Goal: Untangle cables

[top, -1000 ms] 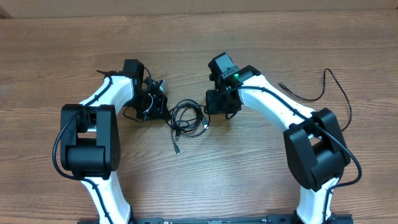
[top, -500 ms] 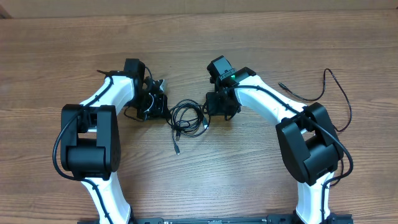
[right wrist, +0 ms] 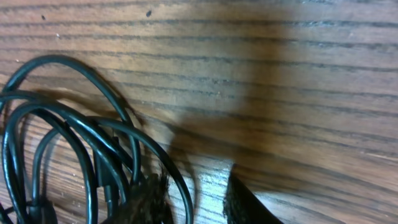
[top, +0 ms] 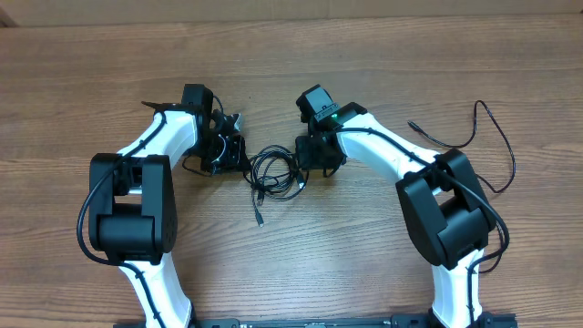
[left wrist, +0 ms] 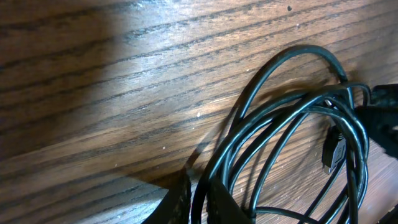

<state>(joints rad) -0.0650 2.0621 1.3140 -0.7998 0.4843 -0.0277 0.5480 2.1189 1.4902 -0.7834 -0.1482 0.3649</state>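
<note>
The cables (top: 273,173) lay in a loose coil on the table (top: 383,64), between my two arms. My left jaws were closed to a narrow gap on one strand at the coil's left edge. My right jaws stood parted at the coil's right edge, gripping nothing.

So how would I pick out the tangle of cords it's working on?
On the wooden table, look at the gap between the left hand and right hand. The cables lie there as a small bunch of thin black loops, one plug end trailing toward the robot's base. The other loose cord, far right, is a single sprawled strand.
</note>
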